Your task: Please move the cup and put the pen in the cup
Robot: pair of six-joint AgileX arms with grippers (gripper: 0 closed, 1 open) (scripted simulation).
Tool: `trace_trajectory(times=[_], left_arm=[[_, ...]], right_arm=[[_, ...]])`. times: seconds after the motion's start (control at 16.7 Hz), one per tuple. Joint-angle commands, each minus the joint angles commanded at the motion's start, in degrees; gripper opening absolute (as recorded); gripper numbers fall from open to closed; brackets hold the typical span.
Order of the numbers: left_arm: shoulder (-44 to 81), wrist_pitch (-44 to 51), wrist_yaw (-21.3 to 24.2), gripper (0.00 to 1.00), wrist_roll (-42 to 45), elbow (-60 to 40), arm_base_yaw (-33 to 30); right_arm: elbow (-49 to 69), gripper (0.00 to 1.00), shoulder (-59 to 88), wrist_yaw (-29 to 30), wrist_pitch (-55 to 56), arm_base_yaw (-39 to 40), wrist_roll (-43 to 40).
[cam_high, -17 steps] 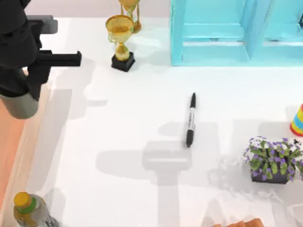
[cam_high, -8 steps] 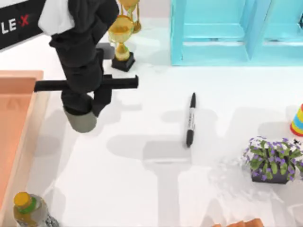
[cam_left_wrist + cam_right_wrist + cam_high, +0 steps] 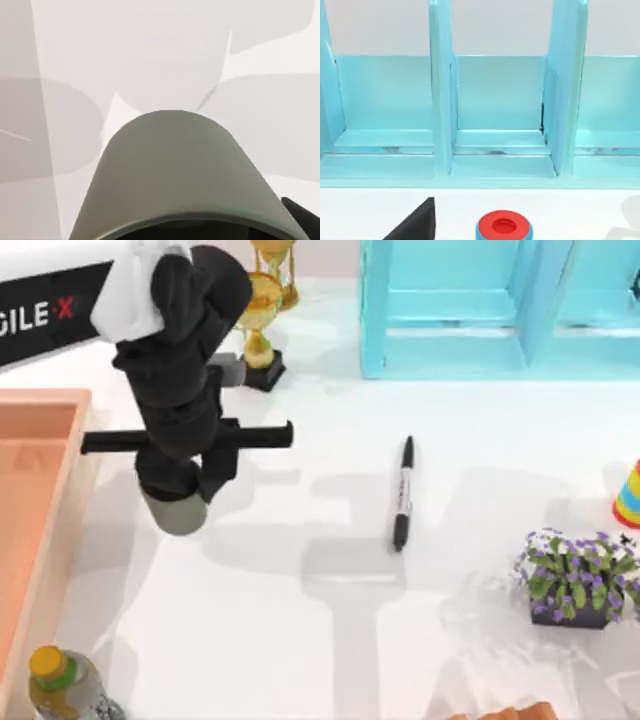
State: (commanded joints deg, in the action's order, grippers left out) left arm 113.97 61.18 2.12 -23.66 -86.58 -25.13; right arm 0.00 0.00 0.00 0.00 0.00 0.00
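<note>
The left gripper (image 3: 178, 502) hangs over the left half of the white table (image 3: 300, 640), its fingers closed around the grey cup (image 3: 177, 512). The cup is held upright, clear of the surface. In the left wrist view the cup (image 3: 172, 170) sits close beneath the camera, with bare table beyond it; its inside is mostly hidden, so whether it holds anything cannot be told.

The pen (image 3: 402, 493) lies flat near the table's middle, at about three o'clock from the cup and well apart from it. Its long axis runs almost twelve to six o'clock, the thicker end toward six. The left arm looks the nearer one to the pen.

At seven o'clock from the cup stands a bottle (image 3: 62, 683). At nine o'clock lies an orange tray (image 3: 72, 455); what it holds is hidden. A potted plant (image 3: 575, 580) sits at four o'clock. At one o'clock stand gold trophies (image 3: 257, 325), and beyond them blue shelves (image 3: 480, 310).

The right wrist view faces the shelves' compartments (image 3: 497, 100), which appear bare.
</note>
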Motion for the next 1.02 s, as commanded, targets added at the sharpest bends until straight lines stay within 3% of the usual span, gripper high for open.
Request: trace_trajectory(times=[0.36,1.02], left_arm=[[0.79,-3.67,-0.01,0.0,0.26,3.11,0.19],[0.79,-3.67,-0.01,0.83,0.26,3.11,0.19]], right_arm=[[0.0,1.0,0.0,0.0,0.0,0.0,0.0],[0.0,1.0,0.0,0.0,0.0,0.0,0.0]])
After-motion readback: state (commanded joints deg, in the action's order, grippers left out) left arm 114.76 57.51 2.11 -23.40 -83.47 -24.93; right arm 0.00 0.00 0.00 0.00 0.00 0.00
